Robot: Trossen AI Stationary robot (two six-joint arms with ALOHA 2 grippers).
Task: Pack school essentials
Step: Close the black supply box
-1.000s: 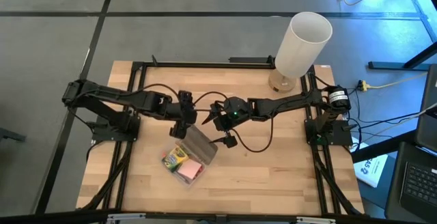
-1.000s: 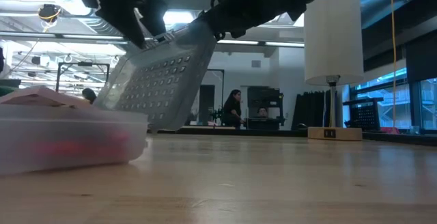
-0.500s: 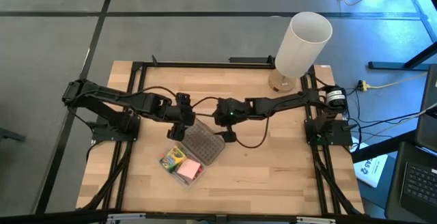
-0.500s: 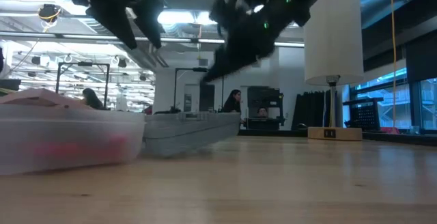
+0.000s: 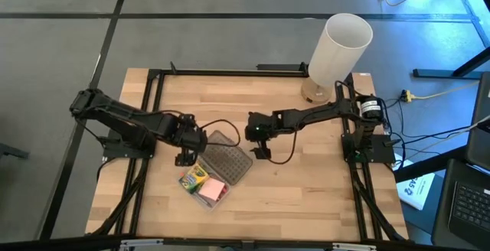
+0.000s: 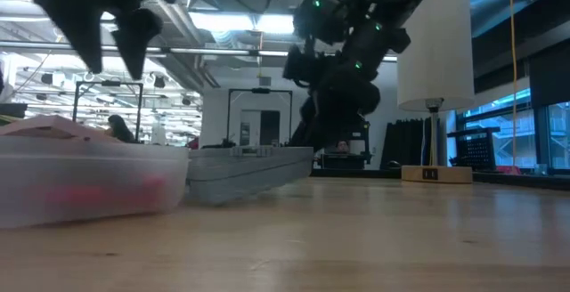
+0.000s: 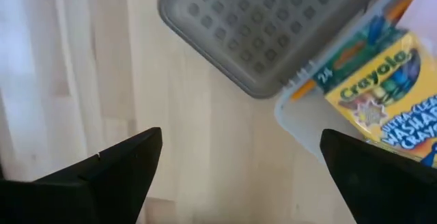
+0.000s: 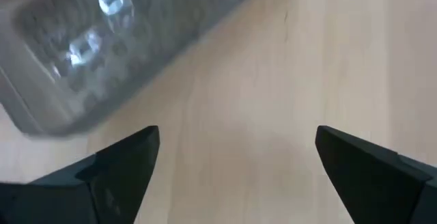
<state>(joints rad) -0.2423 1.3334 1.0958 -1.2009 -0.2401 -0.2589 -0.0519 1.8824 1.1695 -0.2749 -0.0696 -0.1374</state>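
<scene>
The clear box [image 5: 205,185] stands on the table with its grey dotted lid [image 5: 228,160] lying open and flat beside it, joined along the box's edge. Inside lie the green-and-yellow crayon box [image 5: 194,177], the pink block [image 5: 213,191] and an orange pencil [image 7: 306,85]. Scissors and pen cannot be made out. My left gripper [image 5: 184,141] hovers open just left of the lid [image 7: 273,26]. My right gripper [image 5: 256,133] hovers open to the lid's right [image 8: 102,39], above the table.
A tall white cylinder lamp [image 5: 338,48] stands on its wooden base at the far right corner of the table. Cables trail from both arms over the table's middle. Bare wood [image 5: 306,197] lies to the near right of the box.
The lid, tilted up between the two grippers a second ago, has swung down and now lies flat on the table beside the box. My left gripper has drawn back toward the table's left edge. My right gripper has pulled away toward the right.
</scene>
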